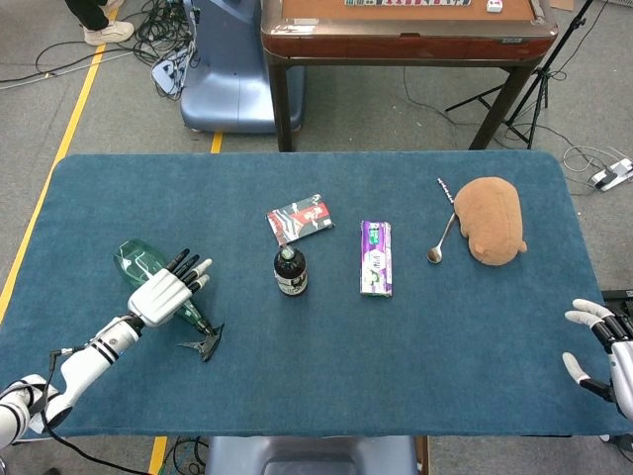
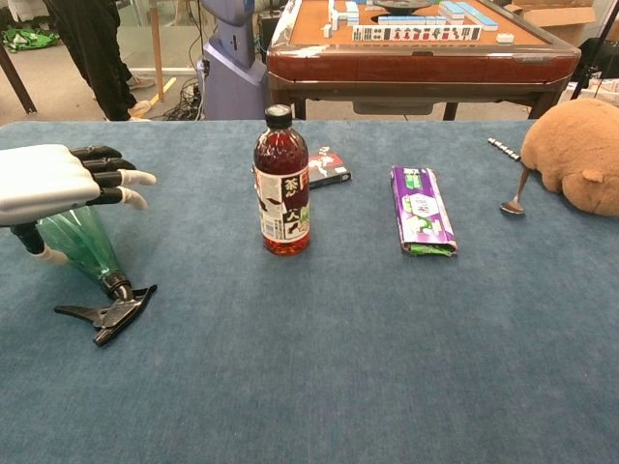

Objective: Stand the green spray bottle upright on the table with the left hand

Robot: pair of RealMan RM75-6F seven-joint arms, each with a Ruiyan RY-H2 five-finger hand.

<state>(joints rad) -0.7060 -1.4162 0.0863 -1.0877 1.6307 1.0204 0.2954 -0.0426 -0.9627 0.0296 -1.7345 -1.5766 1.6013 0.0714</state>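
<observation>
The green spray bottle (image 1: 136, 259) lies on its side at the left of the blue table (image 1: 326, 366), with its black trigger head (image 1: 204, 341) pointing toward the front edge. My left hand (image 1: 166, 291) lies over the bottle's middle with the fingers stretched out straight. In the chest view the hand (image 2: 53, 179) sits on top of the bottle (image 2: 79, 244), and the thumb hangs down on the bottle's left side. No closed grip shows. My right hand (image 1: 601, 341) hovers at the table's front right corner, fingers apart and empty.
A dark tea bottle (image 1: 290, 271) stands upright mid-table, close to the right of the spray bottle. Behind it lies a red-and-black packet (image 1: 299, 219). Further right are a purple packet (image 1: 376, 257), a spoon (image 1: 440, 240) and a brown plush (image 1: 492, 218).
</observation>
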